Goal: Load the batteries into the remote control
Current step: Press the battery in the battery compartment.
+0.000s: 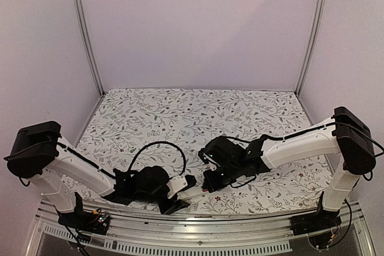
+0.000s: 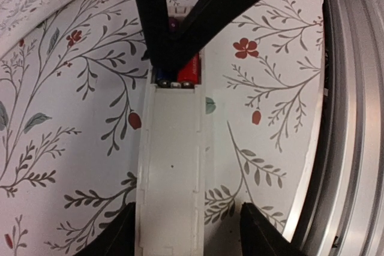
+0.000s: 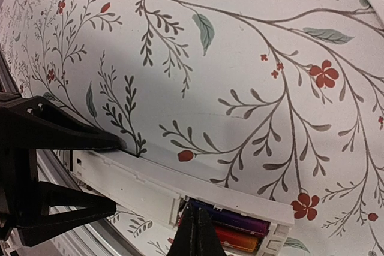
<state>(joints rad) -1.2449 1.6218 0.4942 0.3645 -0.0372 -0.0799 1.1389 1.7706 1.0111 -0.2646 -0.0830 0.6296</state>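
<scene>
- The remote [image 2: 171, 166] is lying flat on the flowered cloth [image 2: 270, 118], close to the near edge of the table and about midway between left and right. Its open compartment is facing up at its right end.
- The left gripper [image 2: 187, 226] is straddling the remote's left end with its fingers spread. One finger is lying against the remote's edge, while a strip of cloth is showing between the other finger and the remote, so it is bracketing the remote rather than clamping it.
- The right gripper [image 3: 193, 220] is coming down with its tips pinched together to a single point and nothing between them. The point is resting at the inner end of the compartment, right over the batteries.
- The red battery [image 2: 189, 70] and the dark battery [image 3: 231, 219] are lying side by side inside the compartment, lengthwise along the remote.
- Judging from this, the loading is nearly finished, and the step in hand is pressing the batteries down to seat them.
- The next move is calling for a light downward push with the pinched tips while the left gripper is steadying the remote against sliding, then a straight lift clear.
- Too hard a push is risking tipping the remote or popping a battery out.
</scene>
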